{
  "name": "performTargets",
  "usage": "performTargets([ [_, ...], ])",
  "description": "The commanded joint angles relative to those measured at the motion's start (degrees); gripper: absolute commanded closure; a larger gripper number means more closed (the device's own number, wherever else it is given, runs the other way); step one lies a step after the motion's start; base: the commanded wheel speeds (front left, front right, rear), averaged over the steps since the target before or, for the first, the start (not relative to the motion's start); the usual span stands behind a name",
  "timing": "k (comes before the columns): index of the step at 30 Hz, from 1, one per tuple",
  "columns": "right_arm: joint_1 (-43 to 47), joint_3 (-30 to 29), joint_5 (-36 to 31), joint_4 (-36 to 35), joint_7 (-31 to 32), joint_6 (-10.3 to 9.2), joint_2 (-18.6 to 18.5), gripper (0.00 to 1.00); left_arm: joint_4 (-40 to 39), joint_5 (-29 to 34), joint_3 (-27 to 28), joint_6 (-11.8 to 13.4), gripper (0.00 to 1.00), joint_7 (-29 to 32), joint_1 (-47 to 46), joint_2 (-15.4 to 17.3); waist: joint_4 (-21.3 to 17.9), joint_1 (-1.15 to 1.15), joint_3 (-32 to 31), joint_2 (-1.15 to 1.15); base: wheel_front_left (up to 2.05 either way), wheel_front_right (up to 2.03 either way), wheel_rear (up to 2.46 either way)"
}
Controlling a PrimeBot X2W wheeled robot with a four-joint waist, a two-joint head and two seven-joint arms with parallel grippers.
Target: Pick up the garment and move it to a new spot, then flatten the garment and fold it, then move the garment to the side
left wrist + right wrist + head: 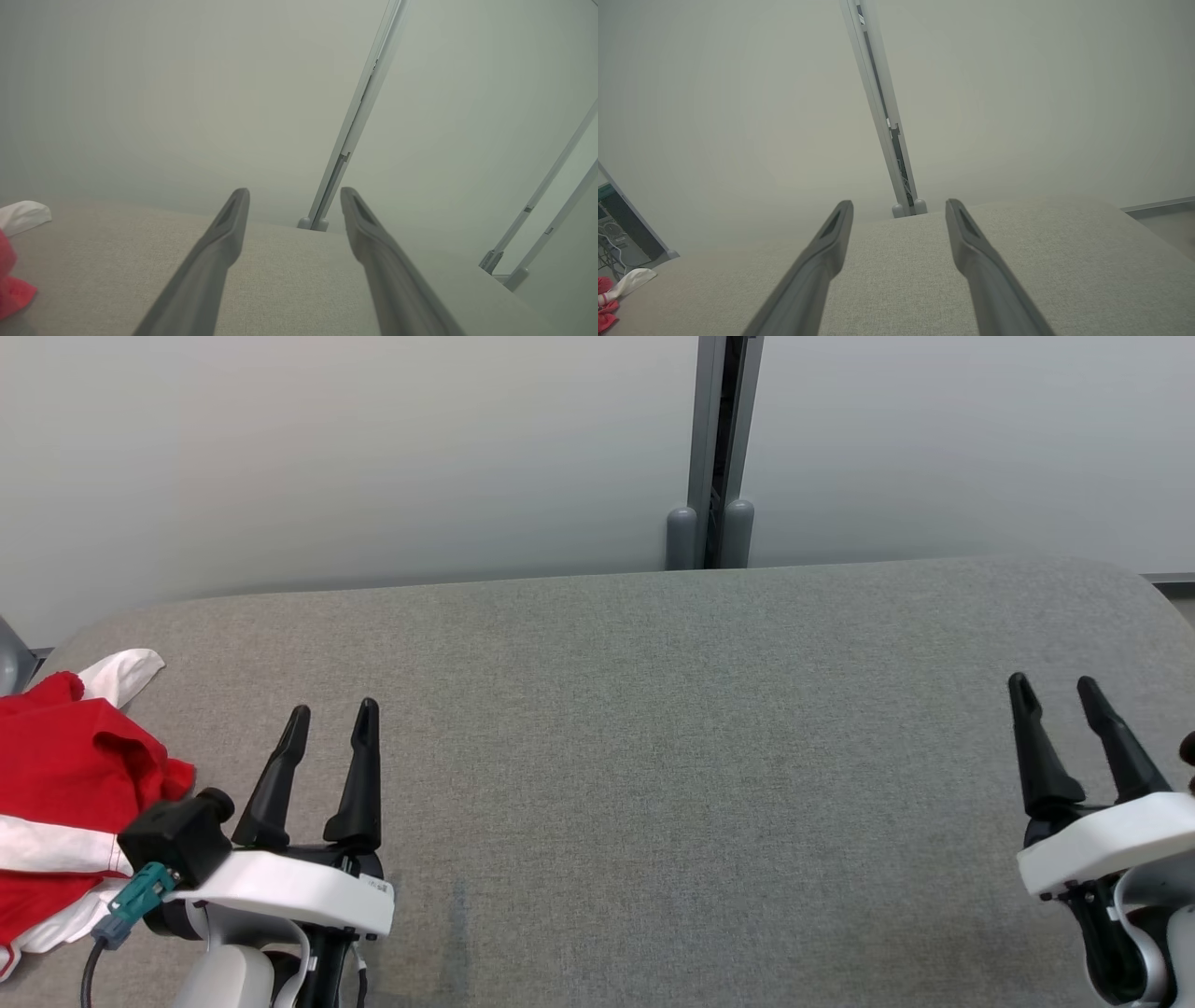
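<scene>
The garment (65, 784) is red with white stripes and lies crumpled at the far left edge of the grey fabric surface (653, 756). A bit of it shows as garment (14, 261) at the left edge of the left wrist view, and as garment (616, 289) low at the left of the right wrist view. My left gripper (331, 723) hovers open just right of the garment, apart from it, with nothing between its fingers. At the far right my right gripper (1055, 695) also stands open and holds nothing.
A pale wall panel rises behind the surface, with a grey vertical post (714, 457) at its middle. The wide surface has rounded far corners. Dark equipment (616, 228) stands beyond its left end.
</scene>
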Motion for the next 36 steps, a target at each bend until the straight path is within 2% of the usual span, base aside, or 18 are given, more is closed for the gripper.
performTargets([
  [1, 0.2, 0.8, -1.3, 0.1, -0.8, 0.09, -0.4, 0.0, -0.4, 1.7, 0.5, 0.3, 0.0, 0.2, 0.0, 0.4, 0.0, 0.0, 0.0, 0.0, 0.0, 0.0, 0.0],
  [36, 3.1, 4.5, -11.6, 4.4, -7.0, 0.11, 3.2, 0.0, 1.3, 15.1, 4.2, 2.4, 0.0, 6.7, 2.5, 0.5, -0.3, 0.0, -0.3, 0.0, 0.0, 0.0, 0.0],
])
